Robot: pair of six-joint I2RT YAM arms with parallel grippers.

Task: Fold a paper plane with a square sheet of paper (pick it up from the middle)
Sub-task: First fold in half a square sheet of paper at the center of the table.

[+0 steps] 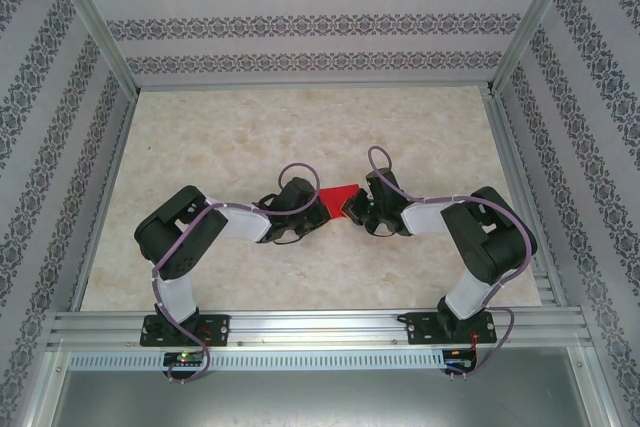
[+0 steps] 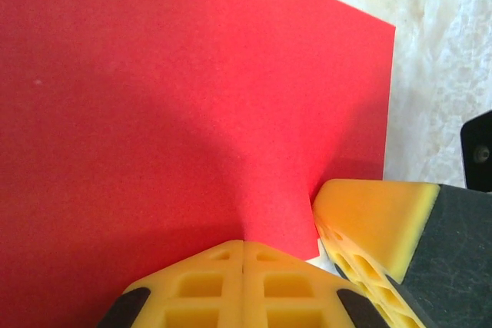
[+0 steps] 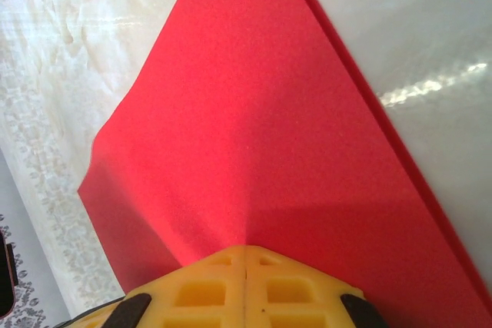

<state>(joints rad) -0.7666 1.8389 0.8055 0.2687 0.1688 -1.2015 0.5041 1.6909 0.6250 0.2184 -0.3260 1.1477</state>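
The square sheet of paper [image 1: 338, 193] is bright red and lies between the two arms on the middle of the table. My left gripper [image 1: 317, 209] pinches its left side and my right gripper [image 1: 353, 209] its right side. In the left wrist view the yellow jaws [image 2: 244, 242] are pressed together on a raised ridge of the paper [image 2: 192, 97], with a yellow finger [image 2: 377, 213] of the right gripper close beside them. My right gripper [image 3: 244, 248] is likewise shut on a pinched ridge of the paper [image 3: 261, 128], which shows a doubled edge along its right side.
The pale marbled table [image 1: 300, 127] lies below, framed by aluminium rails [image 1: 320, 325] at the near edge and patterned walls [image 1: 300, 17] on three sides. Both arms bend inward towards the centre.
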